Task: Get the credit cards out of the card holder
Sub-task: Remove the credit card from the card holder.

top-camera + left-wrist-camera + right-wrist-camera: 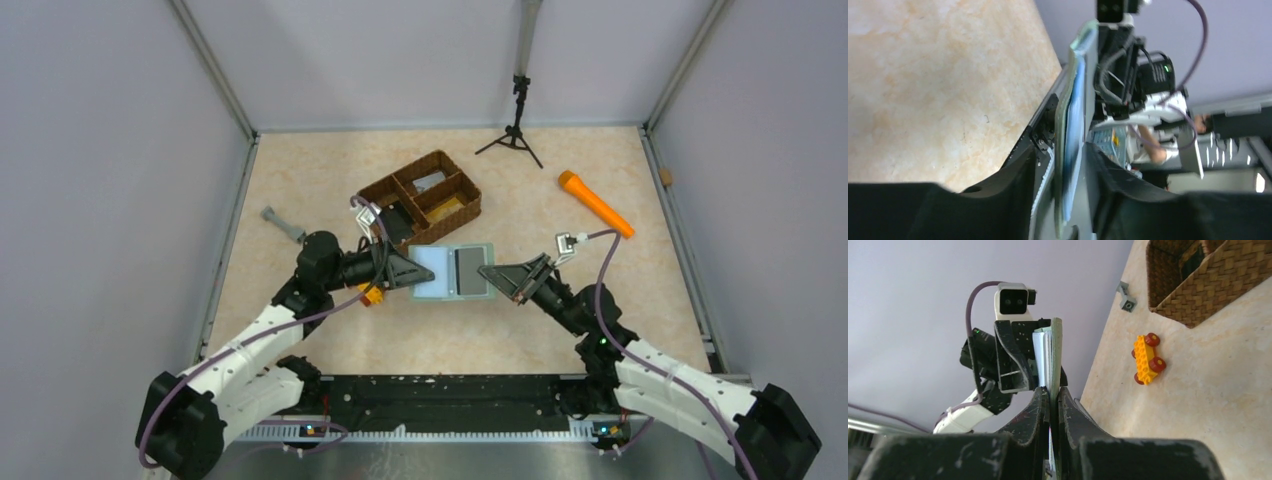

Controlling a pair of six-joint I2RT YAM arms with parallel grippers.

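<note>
The card holder (pixel 440 272) is held open and flat above the table between both grippers. Its left half shows a pale blue pocket. A dark grey credit card (pixel 470 270) sits in its right half. My right gripper (pixel 487 273) is shut on the holder's right edge; in the right wrist view the jaws (pixel 1053 392) pinch the thin green edge (pixel 1054 350). My left gripper (pixel 418 272) straddles the left edge. In the left wrist view its jaws (pixel 1064 160) stand apart, with a gap on each side of the holder (pixel 1075 100). A silvery card (pixel 432 181) lies in the basket.
A brown woven three-part basket (pixel 462 188) stands just behind the holder, with a black block (pixel 395 215) in it. A yellow wheeled toy brick (pixel 370 294) lies under the left arm. An orange toy microphone, a grey tool (pixel 283 224) and a small tripod (pixel 515 130) lie further off.
</note>
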